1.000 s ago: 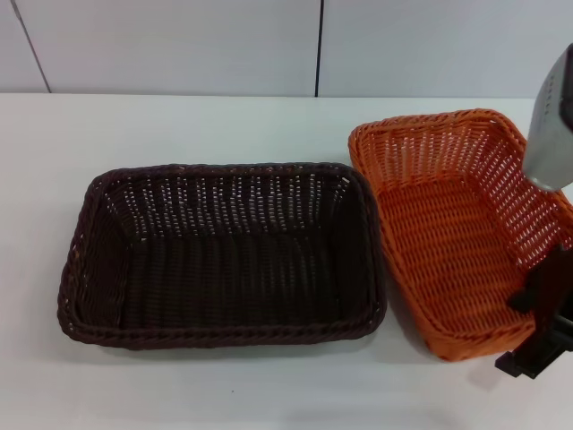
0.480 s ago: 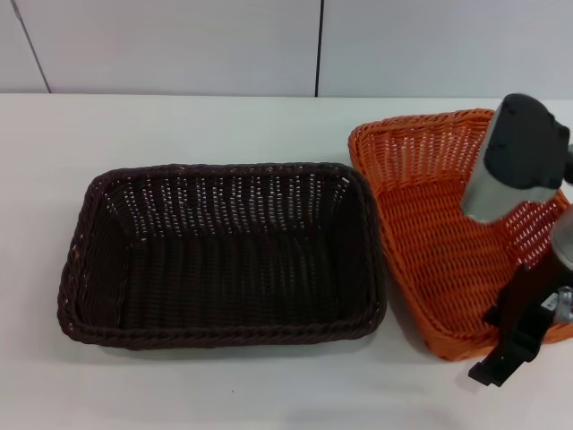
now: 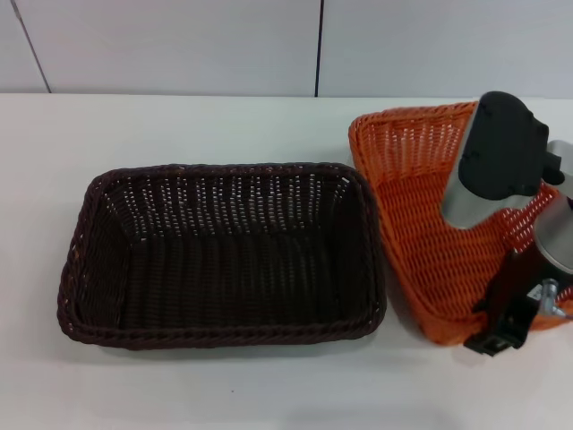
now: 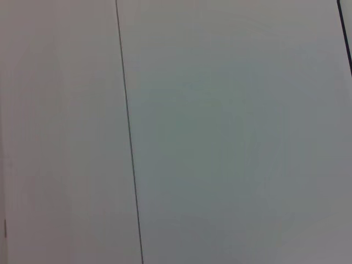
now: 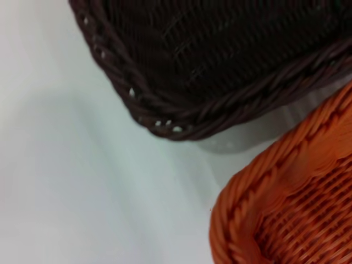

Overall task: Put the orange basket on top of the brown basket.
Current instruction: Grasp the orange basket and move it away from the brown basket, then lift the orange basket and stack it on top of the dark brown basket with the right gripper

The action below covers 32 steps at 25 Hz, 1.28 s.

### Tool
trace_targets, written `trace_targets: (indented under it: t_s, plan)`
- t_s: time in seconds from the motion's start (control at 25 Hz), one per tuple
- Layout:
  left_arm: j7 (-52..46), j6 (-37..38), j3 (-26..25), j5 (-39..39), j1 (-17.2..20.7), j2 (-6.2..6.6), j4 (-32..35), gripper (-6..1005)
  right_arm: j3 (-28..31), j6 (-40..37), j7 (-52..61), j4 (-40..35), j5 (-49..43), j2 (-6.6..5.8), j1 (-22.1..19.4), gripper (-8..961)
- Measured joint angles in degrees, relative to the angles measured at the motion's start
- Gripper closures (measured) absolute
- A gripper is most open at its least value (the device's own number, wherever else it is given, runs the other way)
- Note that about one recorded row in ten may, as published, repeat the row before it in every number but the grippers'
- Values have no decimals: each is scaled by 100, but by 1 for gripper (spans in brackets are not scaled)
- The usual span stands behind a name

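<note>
right gripper: black right gripper (image 3: 503, 324) at the near right corner of the bright orange rectangular woven wicker-style basket (image 3: 428, 233), on its near rim; grey-and-black arm body sits over the basket's right half; the pincer is partly open; cannot tell whether it holds the rim.
orange basket: on the white table (image 3: 224, 385), just right of the dark brown basket; looks tilted, its right side appears raised; near corner and braided rim (image 5: 286, 203) show in the right wrist view.
brown basket: very dark brown, almost black rectangular woven wicker-style basket (image 3: 224, 255), flat on the table, upright, nothing in it; its right rim just beside the orange basket's left rim; whether they touch is unclear in the head view; right wrist view shows its rounded corner (image 5: 181, 115) with a strip of table between it and the orange rim.
left gripper: not seen; the left wrist view shows only a pale panelled wall (image 4: 231, 132).
far: light wall panels (image 3: 179, 45) beyond the brown basket, behind the table's far edge.
</note>
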Motion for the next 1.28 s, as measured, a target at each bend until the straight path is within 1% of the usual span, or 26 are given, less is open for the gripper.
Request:
trace_targets:
  t_s: [0.2,0.32,0.44,0.48,0.56,0.68,0.76,1.0,1.16,1.24,1.28]
  plan:
    - [-5,1,-23,0,-40,0,37,246,-117,156,210,-73,-35,0,-1,535]
    - [-7,1,-24,0,-50,0,52,246,-246,294,494,-254,-106,0,-11,596]
    - [-13,-44,-25,0,-82,0,96,246,-247,372,813,-497,-146,-1,-7,658]
    - [-13,-46,-40,0,-83,0,111,247,-218,375,1009,-680,-167,-7,5,668]
    - [-13,-48,-51,0,-82,0,123,247,-204,361,1100,-794,-188,-10,6,687]
    - [-13,-52,-71,0,-81,0,146,247,-140,248,1299,-1251,-240,-17,11,715]
    - [-13,-52,-71,0,-80,0,147,247,-133,196,1335,-1352,-242,-17,17,761]
    - [-69,-53,-69,0,-64,0,161,247,-192,-122,1544,-2000,-268,-20,88,801]
    - [-258,-53,-69,0,-84,6,249,247,-247,-291,1542,-2548,-337,-26,195,801]
    - [-302,-53,-69,0,-86,7,262,247,-301,-343,1448,-2751,-452,-32,300,801]
    - [-312,-51,-69,0,-84,4,265,247,-388,-372,1155,-2834,-527,-37,470,801]
